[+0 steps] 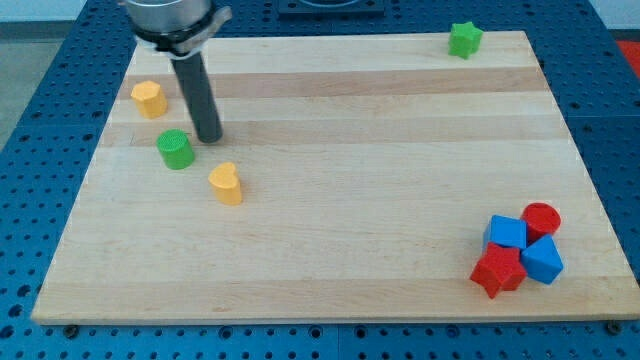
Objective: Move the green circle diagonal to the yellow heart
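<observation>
The wooden desk (330,190) carries, at far left, a yellow block (149,99), a green circle (175,149) and a yellow heart (227,184). A green star (464,39) sits far right. Near right cluster: red circle (542,219), two blue blocks (506,233) (543,260), red star (497,270).

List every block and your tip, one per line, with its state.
my tip: on the board, just up-right of the green circle
green circle: upright, up-left of the yellow heart, apart
yellow heart: alone
yellow block: near left edge
green star: top edge
red cylinder, red star, two blue blocks: clustered together
</observation>
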